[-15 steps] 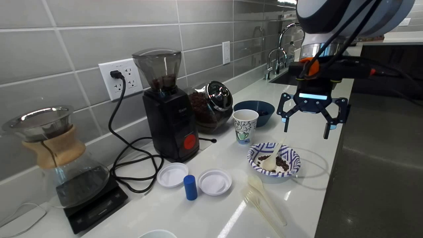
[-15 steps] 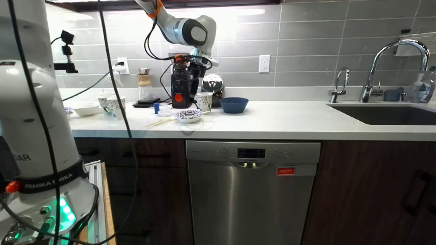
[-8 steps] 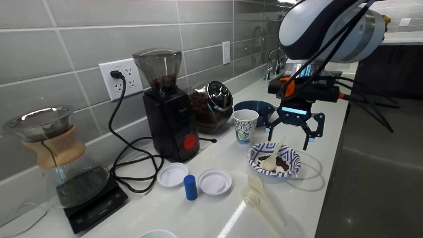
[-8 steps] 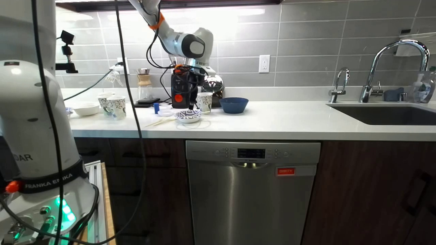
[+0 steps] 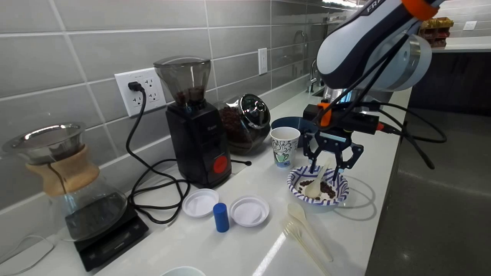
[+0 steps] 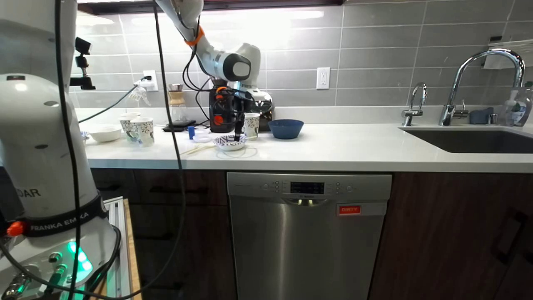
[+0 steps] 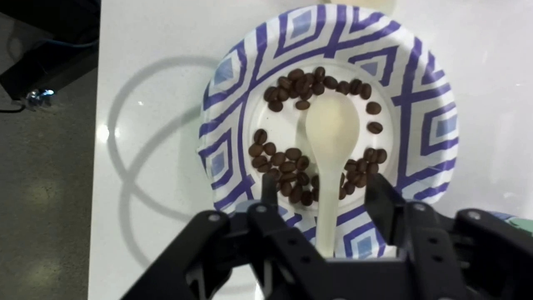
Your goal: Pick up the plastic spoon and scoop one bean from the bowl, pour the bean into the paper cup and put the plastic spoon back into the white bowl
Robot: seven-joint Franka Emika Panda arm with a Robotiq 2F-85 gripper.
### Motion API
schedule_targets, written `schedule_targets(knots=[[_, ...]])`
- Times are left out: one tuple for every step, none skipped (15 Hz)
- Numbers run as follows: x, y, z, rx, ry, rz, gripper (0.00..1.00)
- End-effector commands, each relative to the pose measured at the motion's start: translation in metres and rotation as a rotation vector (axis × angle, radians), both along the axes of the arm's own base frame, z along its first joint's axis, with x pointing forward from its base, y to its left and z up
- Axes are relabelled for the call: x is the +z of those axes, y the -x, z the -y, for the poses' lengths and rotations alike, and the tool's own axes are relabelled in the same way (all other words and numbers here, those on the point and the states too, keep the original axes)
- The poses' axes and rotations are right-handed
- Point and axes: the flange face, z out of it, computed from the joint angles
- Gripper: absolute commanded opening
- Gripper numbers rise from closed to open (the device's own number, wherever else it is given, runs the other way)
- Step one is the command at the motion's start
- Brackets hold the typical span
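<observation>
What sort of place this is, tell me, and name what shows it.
Most likely a kitchen, home or office unclear: a sink with a tall faucet, a dishwasher under the counter, and a coffee grinder.

"Is there room around the gripper (image 5: 323, 175)?"

"With the tiled wall (image 5: 238, 42) on our left, the right is the side: a strip of counter (image 5: 355, 232) runs from the white bowl (image 5: 342, 188) to the edge. Cables (image 5: 426, 161) loop out there, though, higher up."

"And left?"

"Tight. The paper cup (image 5: 284, 149) stands near that bowl, far and left, with the navy bowl (image 6: 286, 131) behind it; the grinder (image 5: 197, 147) and jar (image 5: 245, 134) line the wall."

"Between the fingers (image 7: 382, 204)?"

"The handle of the plastic spoon (image 7: 331, 164), a gap on either side."

"Near side?"

"A fork (image 5: 301, 242) and a pale spoon (image 5: 306, 223) lie flat, free air above them."
</observation>
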Motion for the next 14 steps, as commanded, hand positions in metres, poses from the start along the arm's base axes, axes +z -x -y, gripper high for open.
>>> schedule_targets(knots=[[-0.0079,-0.0064,-0.0065,-0.029,-0.012,0.021,0.36],[-0.0094,-0.0075,-0.0073,-0.03,-0.012,0.028,0.35],[-0.0107,-0.009,-0.0083,-0.031,-0.01,0.035,0.36],[-0.0122,-0.0105,-0.0086,-0.032,-0.011,0.04,0.41],[-0.0131,-0.0115,-0.0089,-0.031,-0.016,0.042,0.44],[-0.0137,-0.0122,-0.0087,-0.032,-0.016,0.045,0.46],[-0.0138,-0.0125,-0.0086,-0.03,-0.021,0.046,0.55],[-0.0134,-0.0127,-0.0087,-0.028,-0.024,0.048,0.61],[-0.0134,-0.0132,-0.0085,-0.029,-0.023,0.048,0.59],[-0.0142,-0.0139,-0.0084,-0.03,-0.022,0.044,0.5],[-0.0154,-0.0141,-0.0082,-0.031,-0.017,0.041,0.37],[-0.0163,-0.0139,-0.0084,-0.03,-0.018,0.035,0.31],[-0.0167,-0.0135,-0.0088,-0.026,-0.016,0.031,0.23],[-0.0162,-0.0131,-0.0093,-0.024,-0.013,0.028,0.16]])
